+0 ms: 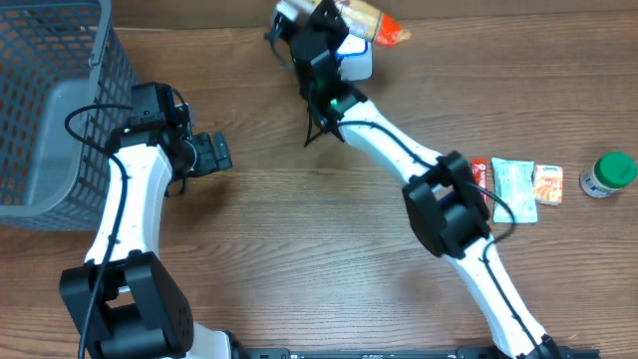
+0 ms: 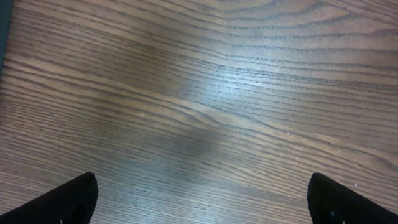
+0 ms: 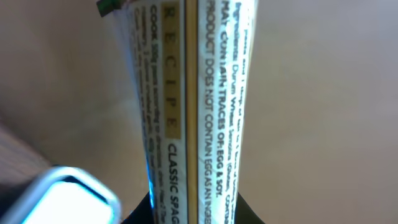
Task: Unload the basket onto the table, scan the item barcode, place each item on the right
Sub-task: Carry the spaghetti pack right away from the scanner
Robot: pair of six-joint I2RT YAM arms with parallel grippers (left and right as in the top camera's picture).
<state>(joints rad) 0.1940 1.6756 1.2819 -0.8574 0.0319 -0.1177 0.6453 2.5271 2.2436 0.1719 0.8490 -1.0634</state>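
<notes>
Overhead: the right jaws hold a pasta packet (image 1: 377,24) at the far edge of the tabletop (image 1: 299,229), just beside a white device (image 1: 357,62). The left jaws hang spread near a grey basket (image 1: 50,120).

Left wrist: the fingertips (image 2: 68,200) stand wide apart over bare wood.

Right wrist: the jaws pinch the packet's lower end. The packet stands upright with its printed text facing the camera.

The table (image 2: 205,93) fills the view, its brown wood grain running across with a pale sheen near the middle. The left end effector (image 2: 202,208) stands wide open, its black fingertips (image 2: 68,202) showing only at the bottom corners.
</notes>
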